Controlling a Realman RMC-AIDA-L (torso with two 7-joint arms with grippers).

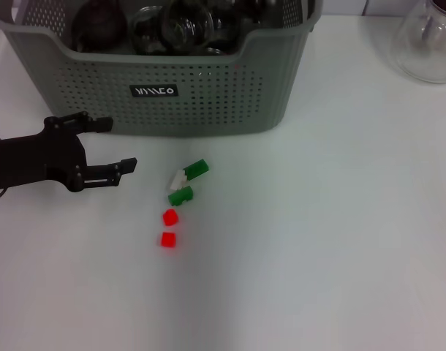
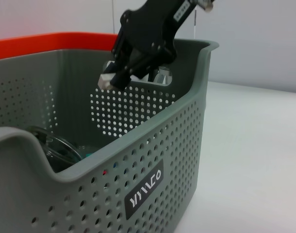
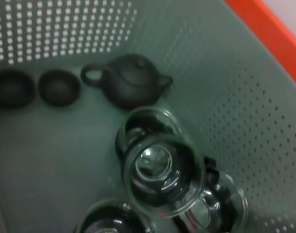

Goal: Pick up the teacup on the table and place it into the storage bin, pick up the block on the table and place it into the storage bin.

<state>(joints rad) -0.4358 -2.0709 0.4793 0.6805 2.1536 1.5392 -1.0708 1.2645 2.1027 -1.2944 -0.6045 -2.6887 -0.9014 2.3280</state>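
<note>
The grey-green storage bin (image 1: pixel 208 110) stands at the back of the table. It holds a dark teapot (image 3: pixel 128 85), two small dark cups and several clear glass teacups, the nearest one (image 3: pixel 162 170) large in the right wrist view. Small blocks lie on the table in front of the bin: green (image 1: pixel 197 169), white (image 1: pixel 178 178), green (image 1: pixel 180 195), red (image 1: pixel 169 216) and red (image 1: pixel 167 239). My left gripper (image 1: pixel 122 142) is low at the left, open and empty, pointing toward the blocks. My right gripper (image 2: pixel 133 63) hangs over the bin's inside.
A large clear glass vessel (image 1: pixel 428 44) stands at the back right of the table. An orange edge (image 2: pixel 51 41) runs behind the bin. White tabletop (image 1: pixel 318 256) spreads to the right of the blocks and in front of them.
</note>
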